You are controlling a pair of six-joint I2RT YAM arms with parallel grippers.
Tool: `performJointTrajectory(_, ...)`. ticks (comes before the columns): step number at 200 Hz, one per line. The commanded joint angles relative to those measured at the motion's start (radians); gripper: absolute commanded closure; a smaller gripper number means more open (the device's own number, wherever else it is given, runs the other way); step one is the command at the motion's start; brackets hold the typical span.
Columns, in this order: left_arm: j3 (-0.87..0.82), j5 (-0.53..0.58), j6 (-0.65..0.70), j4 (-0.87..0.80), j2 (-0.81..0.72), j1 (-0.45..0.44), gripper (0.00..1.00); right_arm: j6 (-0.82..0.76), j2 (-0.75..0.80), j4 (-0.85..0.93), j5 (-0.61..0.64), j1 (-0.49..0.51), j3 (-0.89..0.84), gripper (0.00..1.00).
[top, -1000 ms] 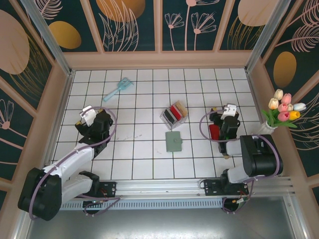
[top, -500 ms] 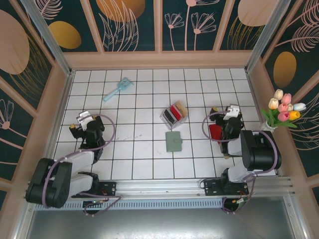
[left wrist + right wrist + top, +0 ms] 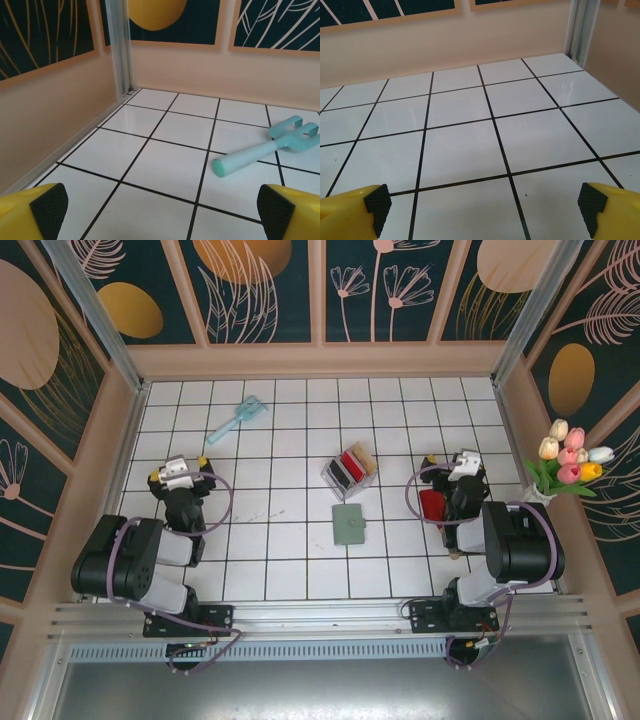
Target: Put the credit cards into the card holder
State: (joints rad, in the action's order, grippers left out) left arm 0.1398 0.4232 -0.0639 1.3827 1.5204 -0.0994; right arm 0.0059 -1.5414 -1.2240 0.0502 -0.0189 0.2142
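The sage-green card holder (image 3: 349,524) lies shut and flat on the tiles at the centre. Just behind it, a clear box (image 3: 349,471) holds several credit cards (image 3: 352,462) on edge, red, black and tan. One more red card (image 3: 431,505) lies flat against my right arm. My left gripper (image 3: 178,471) is folded back at the left and stands open over bare tiles (image 3: 161,210), with nothing between its black pads (image 3: 47,205). At the right, my right gripper (image 3: 464,461) is open too (image 3: 485,205), its pads (image 3: 591,207) wide apart over bare floor.
A teal toy fork (image 3: 236,420) lies at the back left, its handle (image 3: 250,156) ahead and right of my left fingers. A vase of tulips (image 3: 568,462) stands just inside the right wall. Peach walls (image 3: 60,115) enclose the tiled floor.
My left arm has folded back toward its base, pulling its gripper slightly away from me. The right gripper shifted a little to the right. Cards and holder have not moved.
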Motion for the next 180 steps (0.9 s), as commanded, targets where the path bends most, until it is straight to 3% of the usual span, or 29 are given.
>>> performJointTrajectory(1,0.022,-0.037,-0.019,0.009,-0.013,0.014,0.01,0.011,0.000,-0.026,-0.030,-0.004,0.017,0.01)
performJointTrajectory(23,0.074,-0.046,-0.044,-0.064,0.003,0.039,0.01,0.011,0.001,-0.025,-0.031,-0.004,0.018,0.01)
performJointTrajectory(180,0.065,-0.047,-0.039,-0.040,0.004,0.038,0.01,0.011,0.001,-0.026,-0.030,-0.005,0.017,0.01)
